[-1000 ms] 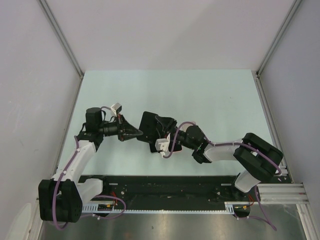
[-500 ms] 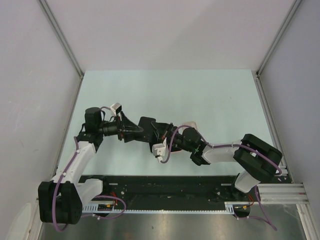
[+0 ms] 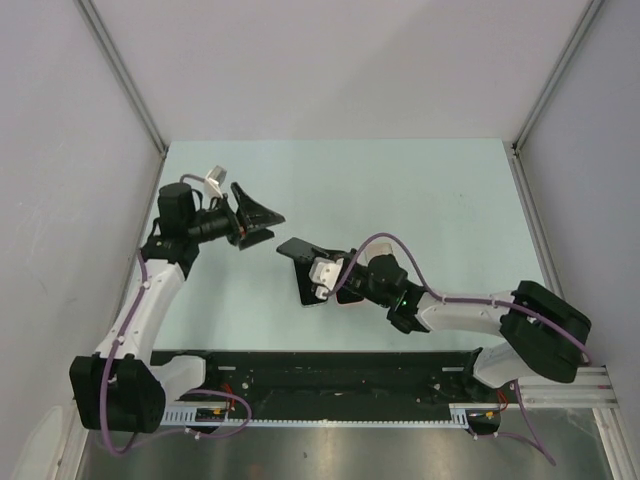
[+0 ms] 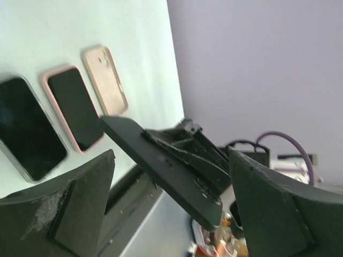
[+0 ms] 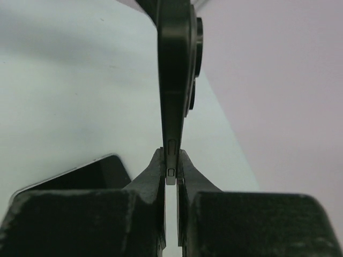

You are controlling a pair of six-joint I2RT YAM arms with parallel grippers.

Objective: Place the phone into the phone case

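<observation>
My left end effector (image 3: 262, 216) has just let go and swung back toward the far-left part of the worktop (image 3: 420, 190). Its jaws now stand wide with nothing between them. A second ago it was pinched shut against the edge of the black phone (image 3: 296, 251), while my right end effector (image 5: 170, 160) sat half-open around the same slab. Now the roles are swapped. The right one is clamped tight on the phone's lower edge and holds it in the air above the worktop, thin side toward its own camera, with the lens bumps sticking out to one side. Seen edge-on, I cannot tell whether a thin black shell is already on it.

I read this as a handover completed, so the phone now rides on the right arm alone. My left wrist camera looks past it to the worktop. There a pink-rimmed phone (image 4: 72, 110) with a dark screen lies just beside a beige case (image 4: 104, 77), and a second phone (image 4: 29, 134) lies screen up next to them. The seating is not yet done. With the left end effector free, it could steady a case while the right lowers the phone in.
</observation>
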